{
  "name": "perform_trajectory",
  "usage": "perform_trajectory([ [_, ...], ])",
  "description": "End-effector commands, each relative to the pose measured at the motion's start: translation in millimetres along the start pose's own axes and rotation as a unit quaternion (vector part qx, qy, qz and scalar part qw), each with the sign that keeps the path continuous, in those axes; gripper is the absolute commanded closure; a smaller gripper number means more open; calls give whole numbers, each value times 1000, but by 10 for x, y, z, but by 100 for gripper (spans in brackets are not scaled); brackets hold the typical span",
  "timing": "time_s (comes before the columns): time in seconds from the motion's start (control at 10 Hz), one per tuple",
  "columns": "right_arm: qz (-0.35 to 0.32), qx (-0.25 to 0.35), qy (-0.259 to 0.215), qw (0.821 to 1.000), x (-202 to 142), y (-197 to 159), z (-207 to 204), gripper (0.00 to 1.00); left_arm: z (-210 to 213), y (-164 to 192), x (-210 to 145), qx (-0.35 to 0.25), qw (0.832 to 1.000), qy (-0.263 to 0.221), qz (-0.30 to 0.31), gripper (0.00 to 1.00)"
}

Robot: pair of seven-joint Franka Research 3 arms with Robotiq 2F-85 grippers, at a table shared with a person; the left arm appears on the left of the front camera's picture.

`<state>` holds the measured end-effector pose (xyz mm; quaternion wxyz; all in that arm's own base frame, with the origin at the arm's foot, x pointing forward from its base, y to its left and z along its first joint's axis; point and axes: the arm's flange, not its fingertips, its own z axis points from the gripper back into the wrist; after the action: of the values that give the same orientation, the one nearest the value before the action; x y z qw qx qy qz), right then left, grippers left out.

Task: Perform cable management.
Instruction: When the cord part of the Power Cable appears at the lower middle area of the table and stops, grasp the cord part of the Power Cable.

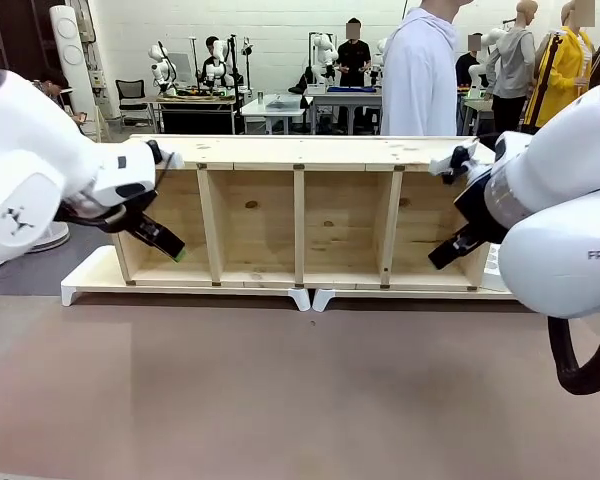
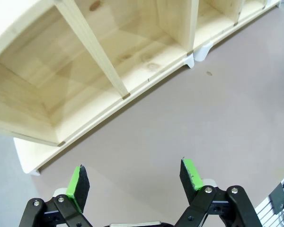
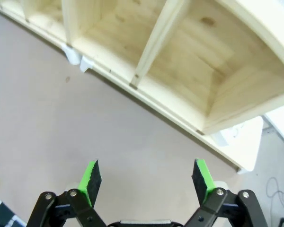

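Two robot arms face a long pine shelf (image 1: 300, 150) set along the far side of a mauve-brown surface (image 1: 280, 400). The left gripper (image 2: 134, 177) hangs above the surface with its jaws spread wide and nothing between them. Its green pads (image 2: 76, 182) sit just short of the shelf's end compartment, which opens ahead of it and to its left. The right gripper (image 3: 146, 176) hangs at the shelf's opposite end, its jaws likewise spread and holding nothing, with the last compartment ahead of its fingers and to their right.

Where the cable lies cannot be told for certain. A thin dark cord (image 3: 273, 185) loops on the grey floor past the shelf's end, to the right of the right gripper and well apart from it. It is too faint to identify.

The surface is smooth and matt. The shelf is pale unfinished wood marked with knots. Thin upright dividers split it into four open compartments, and it rests on small white feet (image 1: 300, 297).

Behind the shelf, across from both grippers, a person in a white hooded top (image 1: 420, 80) stands at the far side. Farther back is a white-walled workshop with tables and other people.
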<state>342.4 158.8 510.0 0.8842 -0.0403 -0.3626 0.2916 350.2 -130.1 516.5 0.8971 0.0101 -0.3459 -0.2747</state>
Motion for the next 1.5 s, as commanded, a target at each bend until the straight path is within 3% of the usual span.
perform_trajectory([
  [0.0,-26,-39,-19,999,-1000,282,378,0,270,-378,-1131,33,999,-8,13,0],
  [0.6,-90,-75,-59,991,-1492,231,885,0,692,-171,-1804,61,993,-56,85,0],
  [1.0,-95,-68,-45,992,-1476,275,806,0,625,-104,-1868,46,992,-70,94,0],
  [1.1,-85,-74,-51,992,-113,-67,1424,0,1396,425,-267,53,992,-55,101,0],
  [1.4,-85,-74,-51,992,-113,-67,1424,0,1396,425,-267,53,992,-55,101,0],
])
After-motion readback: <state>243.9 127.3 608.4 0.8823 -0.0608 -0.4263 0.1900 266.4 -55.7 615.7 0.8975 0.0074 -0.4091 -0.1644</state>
